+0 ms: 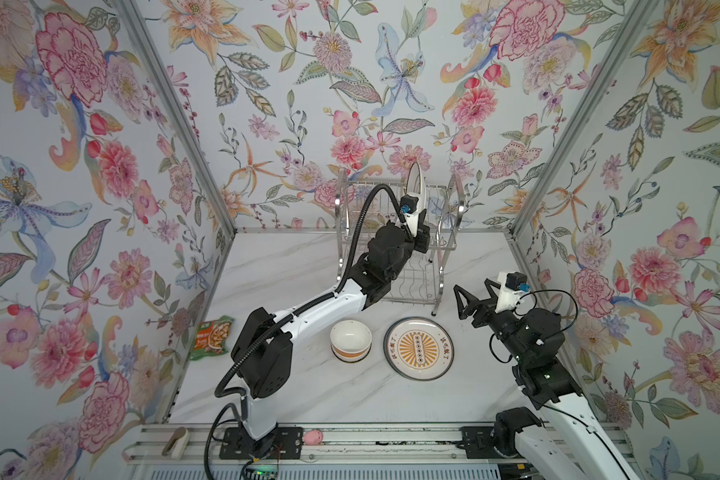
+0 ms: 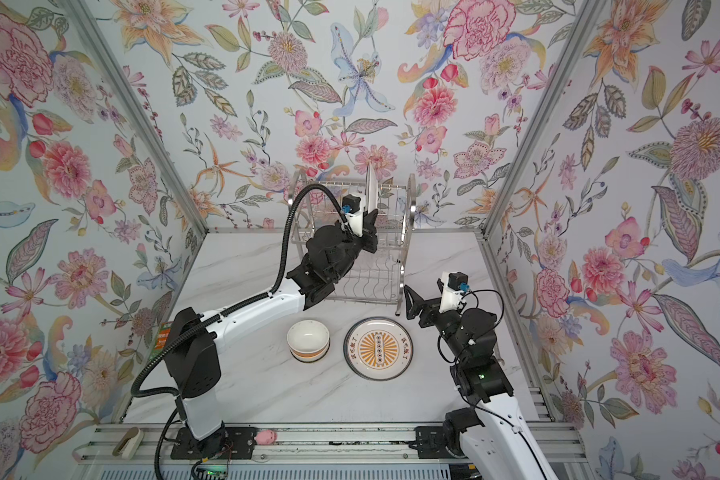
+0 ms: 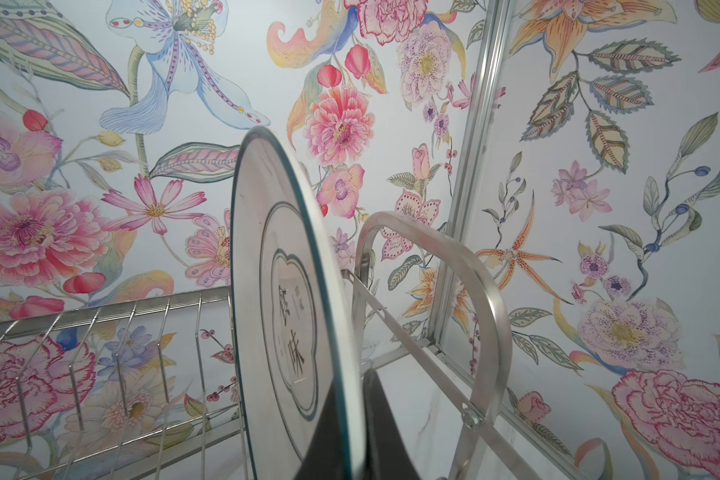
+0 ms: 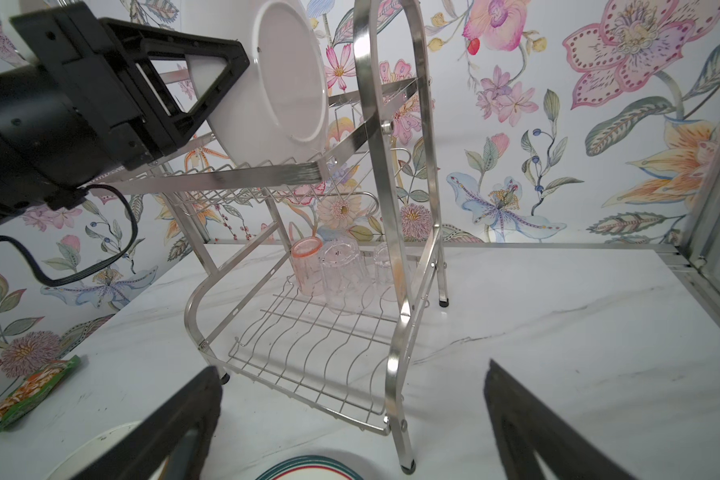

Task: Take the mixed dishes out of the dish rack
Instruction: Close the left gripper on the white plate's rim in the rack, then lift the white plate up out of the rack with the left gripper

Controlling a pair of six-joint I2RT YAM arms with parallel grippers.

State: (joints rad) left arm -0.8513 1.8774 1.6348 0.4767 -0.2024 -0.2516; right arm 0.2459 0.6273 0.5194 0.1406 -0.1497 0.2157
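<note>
A green-and-orange food packet (image 1: 212, 337) lies flat on the white marble-patterned tabletop (image 1: 292, 266), close to the table's left edge in both top views and just beside the wall there; the right wrist view shows its printed front facing up (image 4: 26, 392). Floral wallpaper (image 1: 308, 83) of pink, blue and orange blooms covers all three walls, with silver metal posts (image 1: 175, 120) at the corners. Along the front runs a slotted aluminium rail (image 1: 391, 451) bearing a small pink object (image 1: 312, 436) and, further left, a tan one (image 1: 175, 441).

White-and-black left arm stretches toward twelve o'clock, its black left gripper (image 3: 351, 380) pinched on a white dark-rimmed plate (image 3: 292, 291). Black right gripper (image 1: 470, 284) hangs at three o'clock, jaws spread wide, pointing toward eleven.
</note>
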